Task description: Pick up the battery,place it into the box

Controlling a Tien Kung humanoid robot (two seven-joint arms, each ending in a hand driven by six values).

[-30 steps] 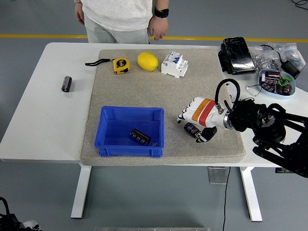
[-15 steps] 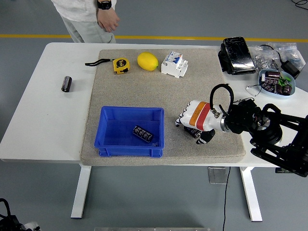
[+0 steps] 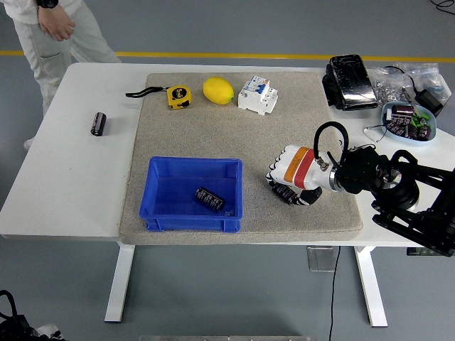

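Lying inside the blue box (image 3: 193, 209), toward its right half and tilted diagonally on the floor of the bin, is one dark cylindrical battery (image 3: 210, 199). The right hand (image 3: 287, 180) hovers low over the grey mat (image 3: 234, 135) just right of the box, white-shelled with an orange and red band, its fingers curled around a second dark battery (image 3: 288, 193). A third battery (image 3: 98, 123) rests on bare white surface (image 3: 57, 177) well left of the mat. Along the mat's far edge sit a yellow tape measure (image 3: 178, 96) with a black strap, a lemon (image 3: 218, 90) beside it, and a white circuit breaker (image 3: 257, 94) just right of the lemon. On the surface's far right corner are a black device (image 3: 349, 81), a clear bag of small parts (image 3: 402, 79), and a blue bowl (image 3: 408, 121) filled with more dark cylinders. The black right arm (image 3: 398, 192) enters from the right edge. A person (image 3: 50, 28) in light trousers stands at the far left corner on the grey floor (image 3: 298, 28), which is crossed by a yellow line (image 3: 284, 56).
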